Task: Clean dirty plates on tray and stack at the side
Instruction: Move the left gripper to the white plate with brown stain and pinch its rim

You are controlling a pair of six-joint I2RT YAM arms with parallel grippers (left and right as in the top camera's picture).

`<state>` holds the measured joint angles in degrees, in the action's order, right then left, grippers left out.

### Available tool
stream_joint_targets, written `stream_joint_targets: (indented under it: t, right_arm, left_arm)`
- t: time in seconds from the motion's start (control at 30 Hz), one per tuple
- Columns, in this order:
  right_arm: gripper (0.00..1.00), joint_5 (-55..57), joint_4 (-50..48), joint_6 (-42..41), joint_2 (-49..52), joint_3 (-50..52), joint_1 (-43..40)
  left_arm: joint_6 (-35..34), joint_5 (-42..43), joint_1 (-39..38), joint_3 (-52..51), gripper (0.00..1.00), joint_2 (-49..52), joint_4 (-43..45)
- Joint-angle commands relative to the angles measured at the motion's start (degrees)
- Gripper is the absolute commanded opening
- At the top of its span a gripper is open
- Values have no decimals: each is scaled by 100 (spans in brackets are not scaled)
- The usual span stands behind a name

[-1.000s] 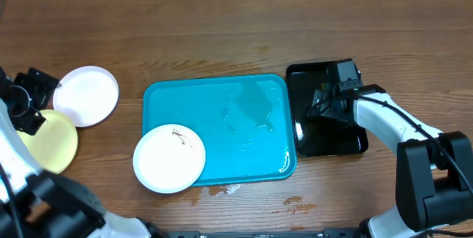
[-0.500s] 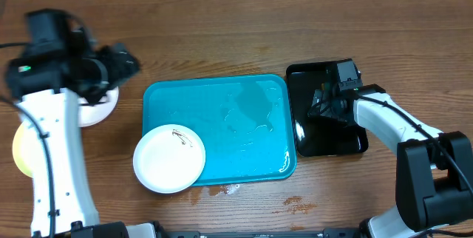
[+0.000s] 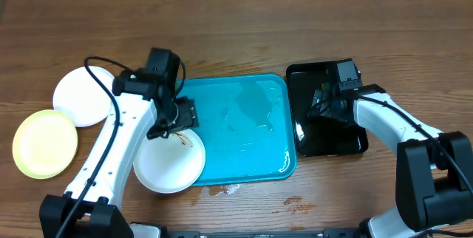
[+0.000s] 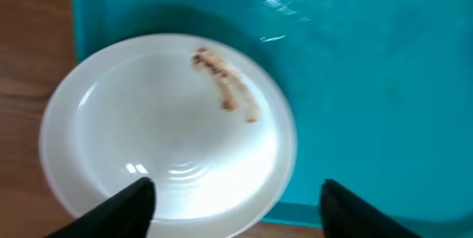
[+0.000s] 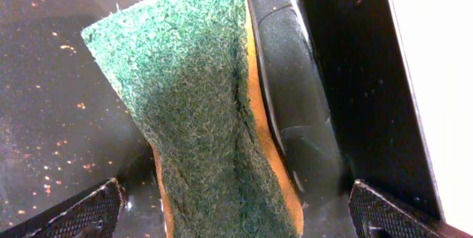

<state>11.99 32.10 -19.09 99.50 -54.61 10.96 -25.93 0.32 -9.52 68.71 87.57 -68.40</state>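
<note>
Left gripper: jaws apart, nothing held; hangs over the dirty plate
Right gripper: jaws at their widest, nothing held; sponge lies loose between the fingers on the black tray
Dirty plate: brown smear on it; sits at the front left corner of the tray, overhanging the rim
White plate, yellow plate: on the table left of the tray, side by side, not stacked
Risks: a pinch on the overhanging rim may tip the plate or push it off the tray; wet tray, so the plate may skate
Change over the last second: left arm swung in from the far left to the tray and its jaws narrowed; right arm, sponge and dirty plate unmoved
</note>
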Motion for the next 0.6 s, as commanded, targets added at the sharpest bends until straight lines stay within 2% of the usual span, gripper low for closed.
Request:
stream_joint_targets:
  t: [0.0, 0.07, 0.17, 0.3, 0.4, 0.57]
  right_arm:
    - [100, 81, -37, 4, -13, 4, -11]
    - [100, 83, -37, 4, -13, 4, -11]
    - [100, 81, -37, 4, -13, 4, -11]
    - [100, 81, -37, 4, -13, 4, -11]
    - [100, 83, -37, 4, -13, 4, -11]
    - [100, 83, -37, 4, -13, 4, -11]
  left_arm:
    - [-323, -586, 216, -136, 59, 17, -136]
    - [-417, -586, 345, -144, 56, 15, -236]
    - [-544, -702, 525, -216, 57, 15, -326]
    - [-1405, -1366, 866, -385, 57, -2, -634]
    - [-1799, -1482, 1167, -579, 57, -7, -658]
    - [-1823, -1390, 1460, -1091, 58, -7, -424]
